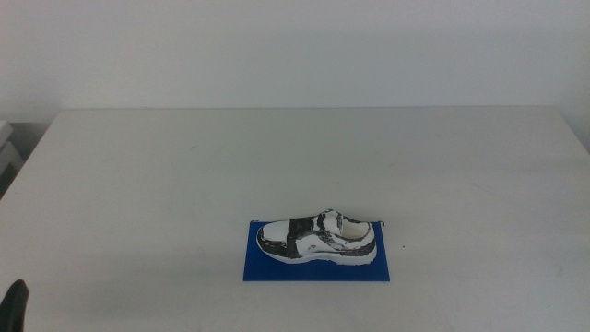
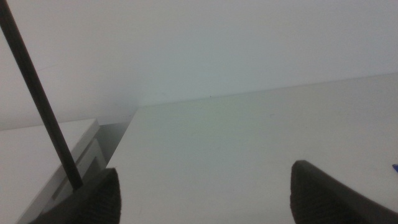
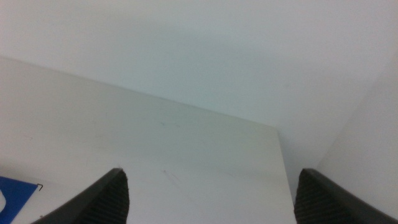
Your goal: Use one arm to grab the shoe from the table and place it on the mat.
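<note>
The shoe (image 1: 318, 237), a white sneaker with black mottled patches, lies on the blue mat (image 1: 316, 268) at the front middle of the white table (image 1: 277, 166). Its toe points left. A corner of the mat also shows in the right wrist view (image 3: 15, 198). My left gripper (image 2: 205, 193) is open and empty, low at the table's front left; a dark part of it shows in the middle view (image 1: 13, 306). My right gripper (image 3: 211, 196) is open and empty, off the middle view, over the table's right side.
A white and grey unit (image 1: 7, 148) stands beyond the table's left edge; it also shows in the left wrist view (image 2: 56, 162). A thin dark cable (image 2: 37, 93) crosses the left wrist view. A pale wall rises behind the table.
</note>
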